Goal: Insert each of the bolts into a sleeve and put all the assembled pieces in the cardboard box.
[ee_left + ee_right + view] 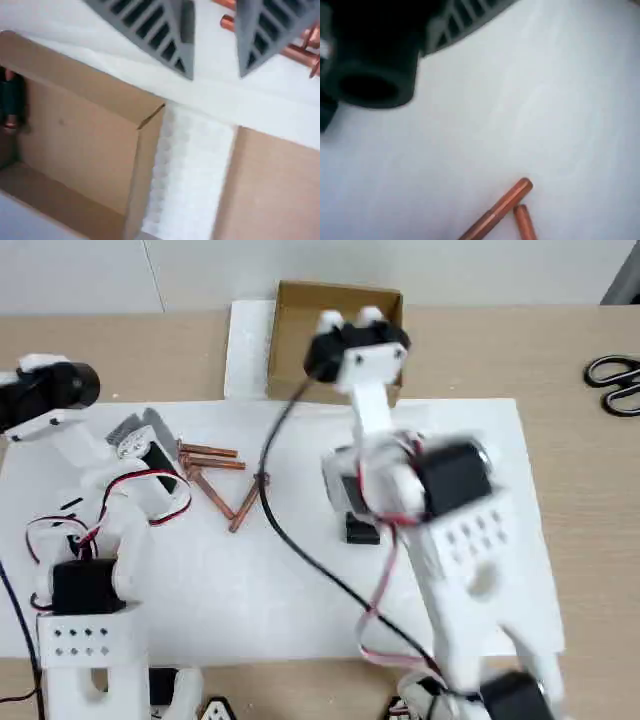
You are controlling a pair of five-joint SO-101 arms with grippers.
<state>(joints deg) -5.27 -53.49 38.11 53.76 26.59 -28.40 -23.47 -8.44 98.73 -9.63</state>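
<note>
Several copper bolts lie loose on the white foam sheet left of centre. My left gripper hovers just left of them, open and holding nothing; its grey fingers frame a gap with bolts beside it. The cardboard box stands at the back, and a dark piece lies inside the box. My right gripper is at mid-sheet, shut on a black sleeve, low over the foam. Two bolts lie a short way from the sleeve.
A pair of scissors lies on the wooden table at the far right. A black cable trails across the foam between the arms. The arm bases stand along the near edge.
</note>
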